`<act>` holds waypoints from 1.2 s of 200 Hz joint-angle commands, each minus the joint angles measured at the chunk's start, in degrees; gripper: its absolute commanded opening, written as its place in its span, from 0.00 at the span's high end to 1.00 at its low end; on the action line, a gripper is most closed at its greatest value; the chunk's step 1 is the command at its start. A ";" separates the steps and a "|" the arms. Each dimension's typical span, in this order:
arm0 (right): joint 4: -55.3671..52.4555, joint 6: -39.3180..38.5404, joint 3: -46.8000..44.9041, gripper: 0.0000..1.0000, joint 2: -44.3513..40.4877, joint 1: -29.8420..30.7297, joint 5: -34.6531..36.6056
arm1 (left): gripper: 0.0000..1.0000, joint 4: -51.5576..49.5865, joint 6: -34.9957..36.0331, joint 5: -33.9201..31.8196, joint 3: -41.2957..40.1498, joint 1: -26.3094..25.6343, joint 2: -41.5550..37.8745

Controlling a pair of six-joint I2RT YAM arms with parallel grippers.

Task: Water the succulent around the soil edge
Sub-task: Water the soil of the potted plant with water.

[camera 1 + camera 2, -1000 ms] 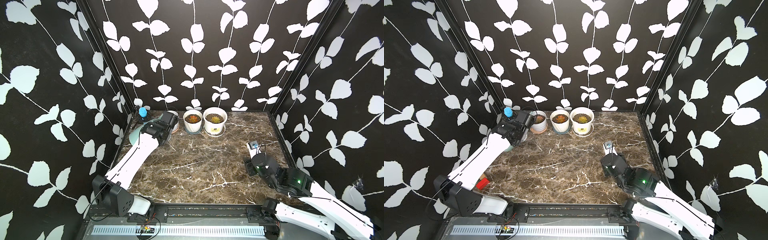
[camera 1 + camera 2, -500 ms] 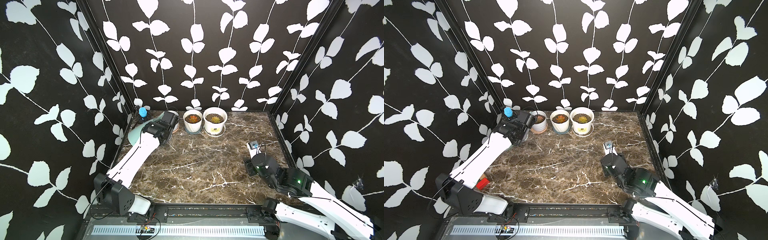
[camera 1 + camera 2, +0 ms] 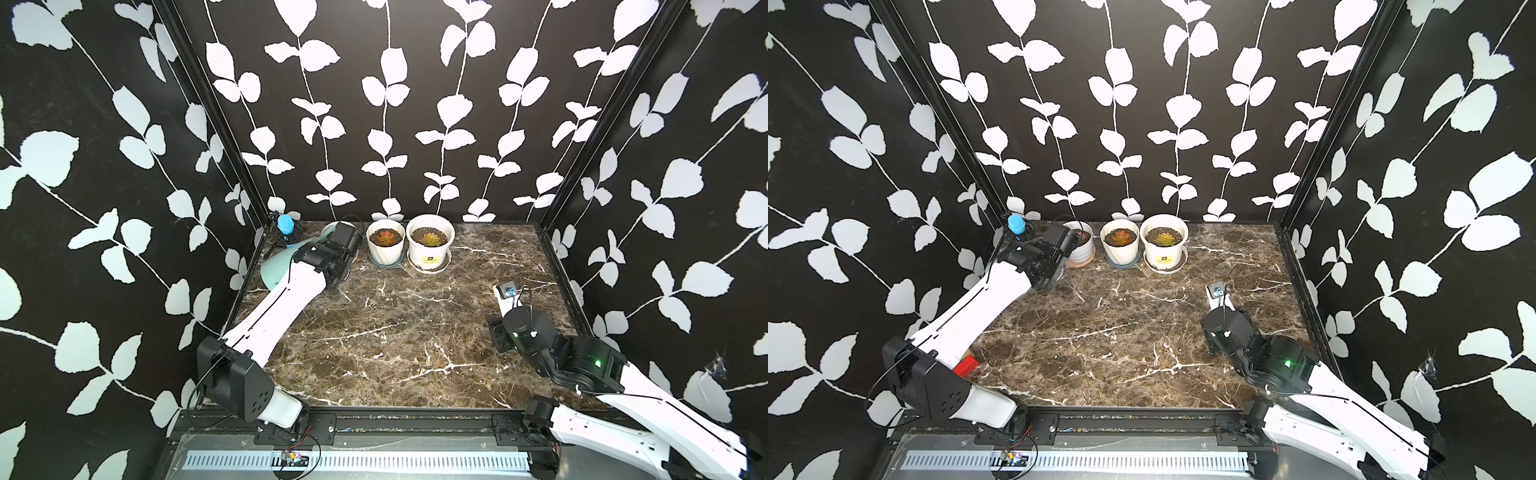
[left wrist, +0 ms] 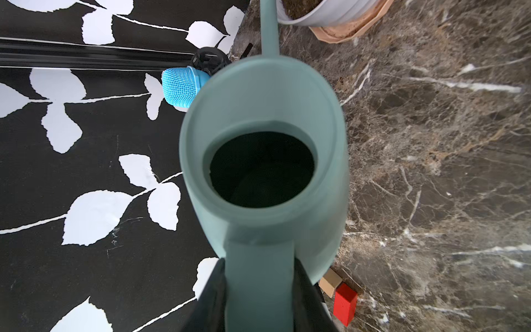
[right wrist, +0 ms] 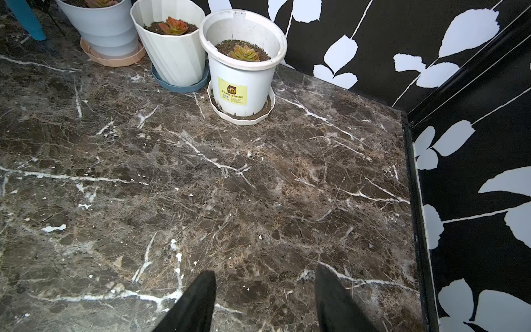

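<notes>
Left gripper (image 4: pixel 258 296) clamped on watering can (image 4: pixel 264 109) handle. Spout (image 4: pixel 269 26) at rim of leftmost pot (image 4: pixel 324 14), table's back left. Tip slowly, trace soil edge, keep stream off succulent (image 5: pixel 99 3). Right gripper (image 5: pixel 264 301) half-open, empty.

Left arm (image 3: pixel 286 303) reaching back, left end effector (image 4: pixel 258 290) clamped, right end effector (image 5: pixel 264 301) parted

The worktop (image 5: pixel 258 186) looks like polished brown marble with white veins. The watering can (image 4: pixel 264 95) is matt, smooth teal plastic. The pot (image 5: pixel 258 86) is ribbed white plastic.
</notes>
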 commanded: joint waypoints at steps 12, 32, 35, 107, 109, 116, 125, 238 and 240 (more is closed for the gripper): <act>-0.15 0.44 -0.31 0.42 -0.17 -0.35 -0.10 | 1.00 0.45 -0.96 -2.90 3.26 -0.23 -0.47; -0.35 0.65 -0.40 0.42 -0.37 -0.30 -0.10 | 1.00 -0.01 -1.38 -2.88 4.03 -0.31 0.04; -0.44 0.69 -0.41 0.42 -0.38 -0.37 -0.10 | 1.00 -0.03 -1.42 -2.88 4.17 -0.27 0.16; -1.44 1.23 -0.79 0.42 -1.51 -0.37 0.33 | 1.00 -1.18 -2.32 -2.28 6.61 -0.75 2.26; -1.47 1.23 -0.83 0.42 -1.51 -0.31 0.29 | 1.00 -1.15 -2.34 -2.27 6.69 -0.73 2.30; -1.47 1.24 -0.85 0.42 -1.59 -0.34 0.34 | 1.00 -1.24 -2.24 -2.25 6.72 -0.90 2.40; -1.51 1.31 -0.84 0.42 -1.68 -0.35 0.33 | 1.00 -1.40 -2.34 -2.36 6.69 -1.09 2.51; -1.86 2.06 -1.03 0.42 -2.52 -0.30 0.12 | 1.00 -3.17 -3.57 -2.80 6.58 -2.77 2.80; -1.86 2.09 -1.00 0.42 -2.56 -0.30 0.09 | 1.00 -3.15 -3.57 -2.80 6.48 -2.73 2.79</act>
